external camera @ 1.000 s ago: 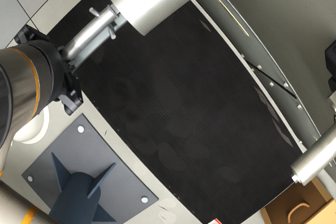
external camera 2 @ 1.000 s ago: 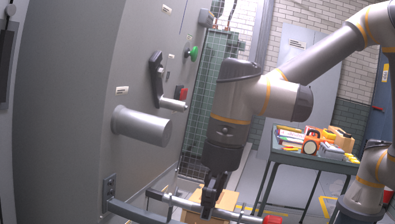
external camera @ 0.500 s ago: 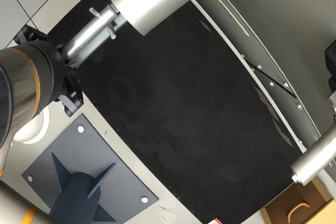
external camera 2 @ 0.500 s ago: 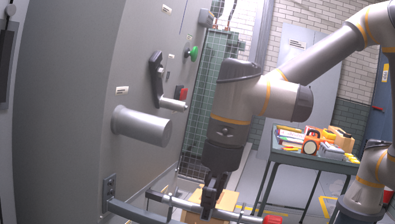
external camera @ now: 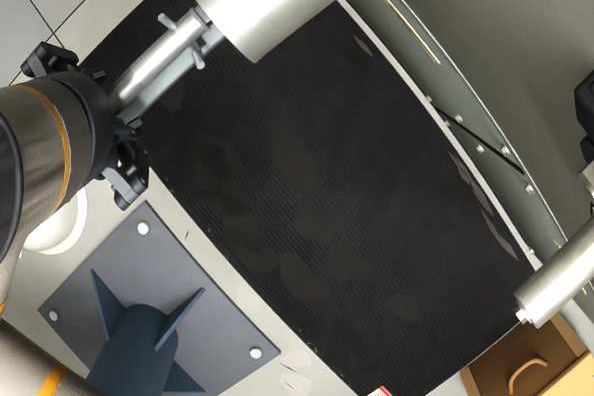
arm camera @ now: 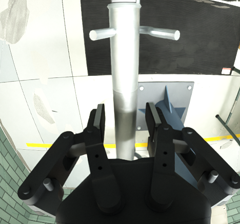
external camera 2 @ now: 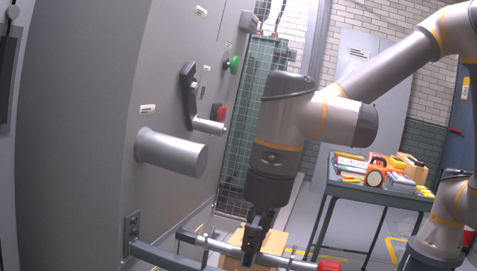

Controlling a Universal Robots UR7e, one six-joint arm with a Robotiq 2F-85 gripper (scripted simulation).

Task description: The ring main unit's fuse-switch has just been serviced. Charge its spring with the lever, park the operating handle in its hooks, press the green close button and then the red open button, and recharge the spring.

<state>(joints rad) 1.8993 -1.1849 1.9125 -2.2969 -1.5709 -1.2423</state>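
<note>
The silver operating handle (arm camera: 125,86) lies across the hooks (external camera 2: 202,245) of the bracket low on the unit's front, its red end cap (external camera 2: 328,265) pointing away from the cabinet. My gripper (arm camera: 125,117) hangs over the handle's shaft, open, with a finger on each side and clear of the shaft. It holds nothing. Higher on the panel are the black charging lever (external camera 2: 189,94) with its silver grip, the green close button (external camera 2: 233,64) and the red open button (external camera 2: 220,113). A grey cylindrical socket (external camera 2: 170,152) juts out below the lever.
Behind the arm a brick wall and grey doors close off the room, with a green mesh cage (external camera 2: 255,113) beside the cabinet. A table of tools (external camera 2: 381,179) stands to the right. A cardboard box (external camera 2: 260,244) sits on the floor, beside a black mat (external camera: 325,190).
</note>
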